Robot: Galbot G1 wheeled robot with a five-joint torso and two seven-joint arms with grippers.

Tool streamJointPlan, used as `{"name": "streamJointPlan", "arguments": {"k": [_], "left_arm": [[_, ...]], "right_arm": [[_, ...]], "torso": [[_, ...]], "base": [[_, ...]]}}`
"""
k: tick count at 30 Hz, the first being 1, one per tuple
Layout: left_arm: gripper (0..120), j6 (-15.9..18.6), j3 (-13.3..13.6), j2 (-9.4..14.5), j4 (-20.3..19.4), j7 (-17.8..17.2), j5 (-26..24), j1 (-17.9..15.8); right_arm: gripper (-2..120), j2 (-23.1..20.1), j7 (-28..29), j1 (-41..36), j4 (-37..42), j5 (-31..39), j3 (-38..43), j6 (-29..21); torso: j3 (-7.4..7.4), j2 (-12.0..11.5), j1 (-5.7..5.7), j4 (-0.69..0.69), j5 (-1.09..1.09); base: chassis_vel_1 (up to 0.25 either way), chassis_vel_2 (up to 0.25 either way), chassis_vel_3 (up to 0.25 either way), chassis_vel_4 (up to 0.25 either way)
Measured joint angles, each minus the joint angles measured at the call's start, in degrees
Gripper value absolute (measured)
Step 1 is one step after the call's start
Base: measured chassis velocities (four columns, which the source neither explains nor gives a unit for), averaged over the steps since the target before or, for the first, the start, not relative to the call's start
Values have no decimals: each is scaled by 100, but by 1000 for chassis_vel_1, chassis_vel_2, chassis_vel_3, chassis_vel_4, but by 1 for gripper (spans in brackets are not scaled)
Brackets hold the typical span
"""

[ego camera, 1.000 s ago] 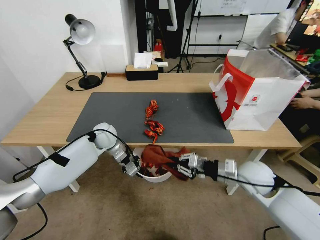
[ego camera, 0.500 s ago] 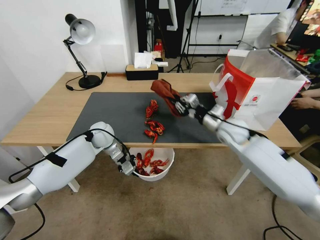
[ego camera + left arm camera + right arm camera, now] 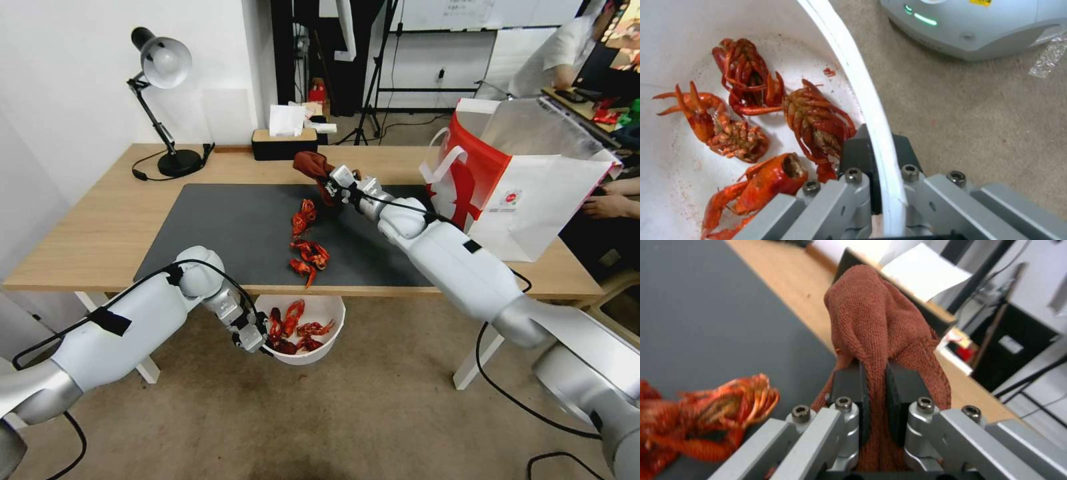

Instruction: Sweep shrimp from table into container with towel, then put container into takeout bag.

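Since half a second ago the right gripper (image 3: 331, 179) has carried the towel (image 3: 313, 165) farther across the table (image 3: 100, 227), to the far edge of the grey mat (image 3: 220, 227), beyond the loose shrimp (image 3: 305, 237). Its fingers (image 3: 851, 386) are pressed together on a fold of the cloth, which bunches out past them.

Several shrimp lie in a ragged line down the middle of the mat, from just beside the towel toward the near edge. More sit inside the container (image 3: 327, 308), held below the table's front edge by the left gripper (image 3: 257, 339), whose fingers (image 3: 858, 156) pinch the rim, one inside the wall and one outside.

Behind the towel stands a black tissue box (image 3: 285, 143), close enough to crowd it, though whether they touch is hard to judge. A desk lamp (image 3: 160, 100) stands at the far left corner. The takeout bag (image 3: 533, 193) stands open at the right end, partly on the mat, with the right arm stretched in front of it.
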Motion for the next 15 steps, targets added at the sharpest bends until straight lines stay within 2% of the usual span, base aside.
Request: {"name": "streamJointPlan", "arguments": {"k": [3, 15], "left_arm": [[0, -29, -1, -7, 27, -2, -4, 4], [0, -58, -23, 17, 34, -6, -10, 12]], "right_arm": [[7, 84, -591, 113, -275, -75, 17, 74], [7, 323, -1581, 320, -904, -286, 43, 79]], "torso": [[-1, 1, -1, 4, 0], [-1, 1, -1, 3, 0]], "base": [[0, 0, 0, 0], [0, 0, 0, 0]]}}
